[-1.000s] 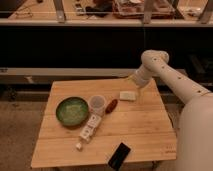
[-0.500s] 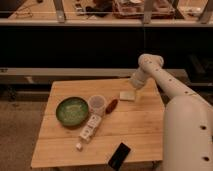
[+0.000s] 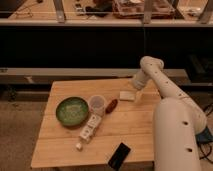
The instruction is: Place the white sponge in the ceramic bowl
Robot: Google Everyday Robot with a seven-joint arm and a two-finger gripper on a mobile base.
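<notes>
Lower than half a second ago, the hand (image 3: 138,95) now hovers a little above the table (image 3: 131,127) surface, just beside the right edge of the white sponge (image 3: 127,95). Whether it touches the sponge, and whether it is open or closed, cannot be told from this view. The arm (image 3: 156,76) bends over from the right side of the table. The sponge lies flat on the wood near the far edge, where it lay before, well apart from the ceramic bowl (image 3: 72,110) on the left. Just beside the bowl's right rim stands a translucent cup (image 3: 97,105), with a small reddish-brown object (image 3: 111,105) next to it. A long white box (image 3: 90,128) lies below the cup, a tiny white cube (image 3: 78,146) near its lower end, and a flat black object (image 3: 120,156) near the front edge.
</notes>
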